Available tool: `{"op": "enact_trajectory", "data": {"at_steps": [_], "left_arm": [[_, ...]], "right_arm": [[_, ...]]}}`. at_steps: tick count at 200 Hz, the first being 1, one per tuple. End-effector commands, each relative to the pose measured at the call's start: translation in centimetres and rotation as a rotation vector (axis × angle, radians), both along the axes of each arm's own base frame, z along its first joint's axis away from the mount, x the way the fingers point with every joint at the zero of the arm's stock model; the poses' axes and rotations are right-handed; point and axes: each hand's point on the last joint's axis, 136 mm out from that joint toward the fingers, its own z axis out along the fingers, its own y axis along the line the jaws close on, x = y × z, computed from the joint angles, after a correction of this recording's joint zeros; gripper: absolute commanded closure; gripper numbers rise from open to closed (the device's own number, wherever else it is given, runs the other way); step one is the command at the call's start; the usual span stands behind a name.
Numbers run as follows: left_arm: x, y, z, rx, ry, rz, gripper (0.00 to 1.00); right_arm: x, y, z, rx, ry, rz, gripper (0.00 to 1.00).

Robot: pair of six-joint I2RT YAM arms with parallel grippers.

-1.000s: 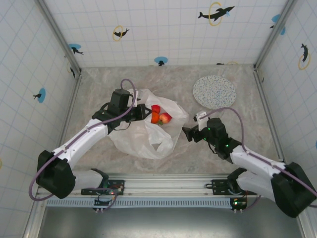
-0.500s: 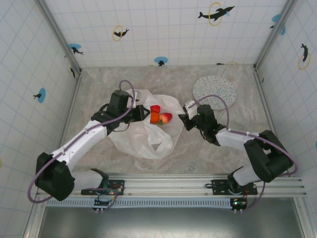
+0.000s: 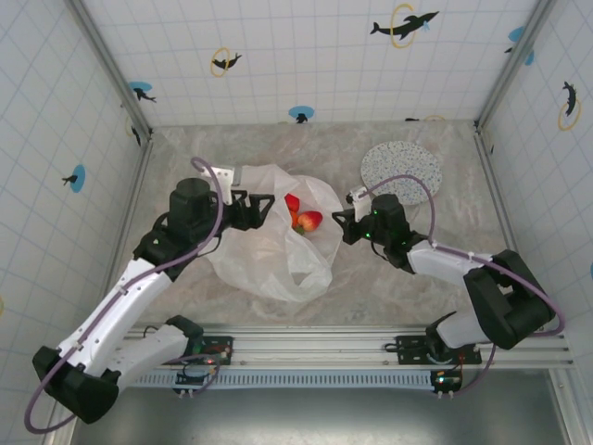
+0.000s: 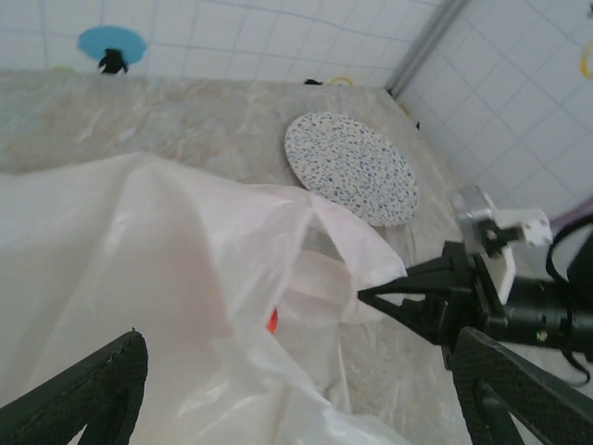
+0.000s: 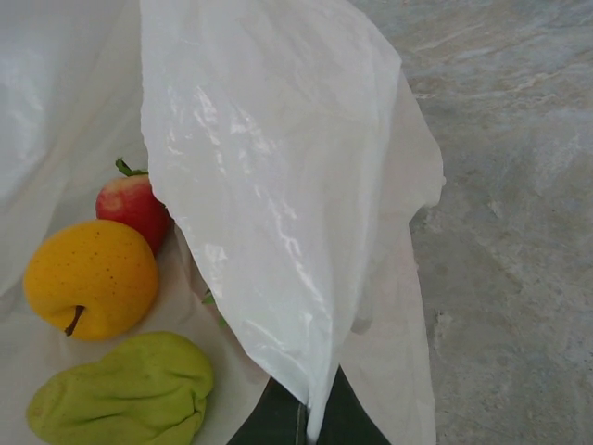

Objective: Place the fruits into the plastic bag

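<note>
over the table point(image 3: 389, 287), right pincer point(image 3: 345, 225) pinches plastic bag point(image 3: 264, 255).

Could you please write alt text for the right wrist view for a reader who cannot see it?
The right gripper pinches a fold of the translucent white plastic bag. Inside lie a red apple, a yellow fruit and a green fruit; the grey marbled table shows at right.
</note>
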Motion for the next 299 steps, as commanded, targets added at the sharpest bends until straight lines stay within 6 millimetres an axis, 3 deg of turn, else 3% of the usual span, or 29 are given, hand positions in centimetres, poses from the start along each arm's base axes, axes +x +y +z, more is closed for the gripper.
{"op": "enact_trajectory", "data": {"at_steps": [1, 46, 71, 120, 189, 244, 299], "left_arm": [[-2.9, -3.6, 0.9, 0.142, -0.119, -0.211, 0.16], [-9.4, -9.4, -3.4, 0.391, -0.146, -0.587, 0.15], [-11.1, -11.0, -6.7, 0.514, -0.127, -0.724, 0.13], [-11.5, -12.4, -12.5, 0.712, -0.154, -0.888, 0.12], [-10.0, -13.2, -18.9, 0.988, -0.185, -1.0, 0.14], [-9.0, -14.2, -21.1, 1.087, -0.239, -1.036, 0.23], [-10.6, -16.2, -17.4, 0.896, -0.358, -1.082, 0.23]], "right_arm": [[0.5, 0.3, 1.4, 0.06, 0.016, 0.002, 1.0], [0.8, 0.6, 0.8, 0.046, 0.04, 0.01, 1.0], [1.0, 0.4, 0.8, 0.044, 0.042, 0.005, 1.0], [1.3, 0.0, 0.7, 0.043, 0.049, -0.007, 1.0], [1.1, -0.1, 0.0, 0.047, 0.074, -0.003, 1.0], [1.1, 0.0, -0.2, 0.056, 0.086, 0.003, 1.0], [1.2, -0.1, -0.3, 0.052, 0.088, -0.001, 1.0]]}}
